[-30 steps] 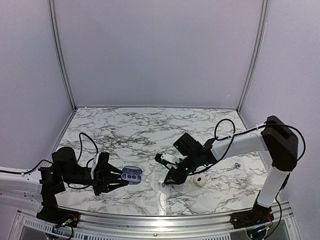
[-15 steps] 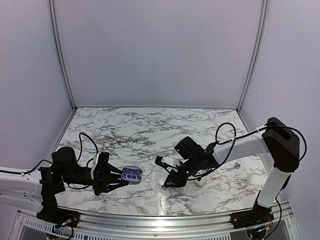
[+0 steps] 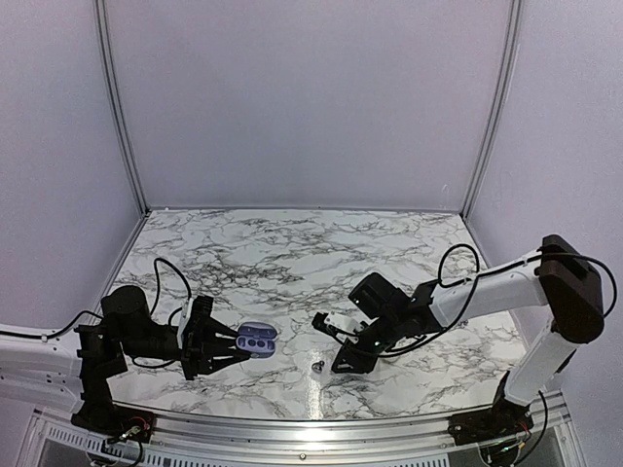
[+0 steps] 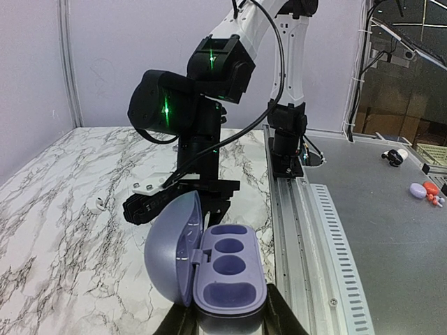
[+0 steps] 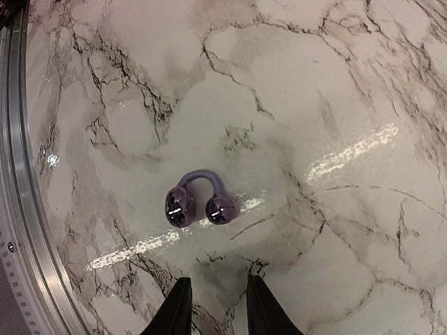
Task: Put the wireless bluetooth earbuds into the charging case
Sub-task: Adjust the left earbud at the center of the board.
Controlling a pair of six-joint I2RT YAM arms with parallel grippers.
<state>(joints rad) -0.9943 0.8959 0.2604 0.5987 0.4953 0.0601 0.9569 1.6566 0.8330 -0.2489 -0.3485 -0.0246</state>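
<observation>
The charging case (image 4: pixel 229 272) is a lavender clamshell, lid (image 4: pixel 171 248) swung open to the left, its dark wells empty. My left gripper (image 4: pixel 229 322) is shut on its base and holds it well above the marble; the top view shows the case (image 3: pixel 257 340) at the gripper (image 3: pixel 232 347) tips. One earbud (image 5: pixel 199 202), a glossy purple clip-shaped piece, lies on the marble just ahead of my right gripper (image 5: pixel 216 307), whose fingers stand open and bare. From above, the earbud (image 3: pixel 317 366) sits just left of that gripper (image 3: pixel 341 364). Another earbud shows farther off on the marble.
A metal rail (image 5: pixel 17 209) runs along the table's near edge, close to the earbud. A small white object (image 4: pixel 98 204) lies on the marble beyond the right arm. A tiny dark item (image 3: pixel 463 319) sits at the right. Grey walls (image 3: pixel 311 107) enclose the table.
The right arm has swung right and toward the near edge, its fingers closing slightly; the earbud now lies uncovered left of its tips, and the arm hides a white object. The left arm and case have not moved.
</observation>
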